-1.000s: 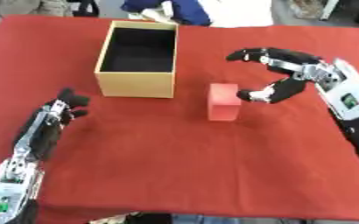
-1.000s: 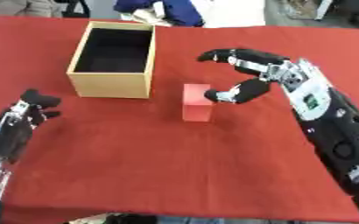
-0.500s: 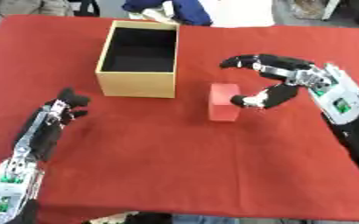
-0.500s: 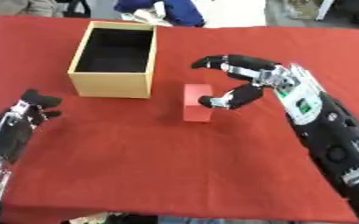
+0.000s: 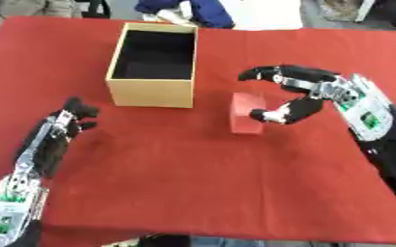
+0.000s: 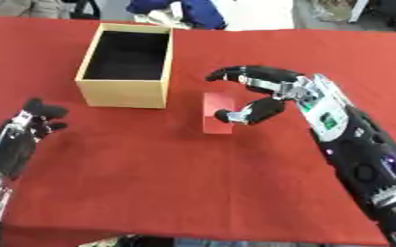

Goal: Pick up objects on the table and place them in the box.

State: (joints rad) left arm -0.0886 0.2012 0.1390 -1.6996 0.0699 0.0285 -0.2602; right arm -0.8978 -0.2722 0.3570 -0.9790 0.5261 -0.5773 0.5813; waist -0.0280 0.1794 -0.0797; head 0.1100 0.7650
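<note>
A small red block (image 5: 246, 113) stands upright on the red tablecloth, just right of the tan box (image 5: 150, 91), which is open on top with a dark, bare inside. My right hand (image 5: 299, 91) hovers at the block's right side, fingers arched over its top and thumb close to its right face, with a gap still showing; it holds nothing. My left hand (image 5: 64, 126) rests at the lower left with its fingers relaxed and pointing right, well away from the block.
The red cloth (image 5: 201, 183) covers the whole table. Blue and white fabric (image 5: 189, 10) lies beyond the far edge behind the box. The table's front edge runs along the bottom of the view.
My right hand has moved left and closer to the red block, fingers now arching over it. The block, box and left hand have stayed put.
</note>
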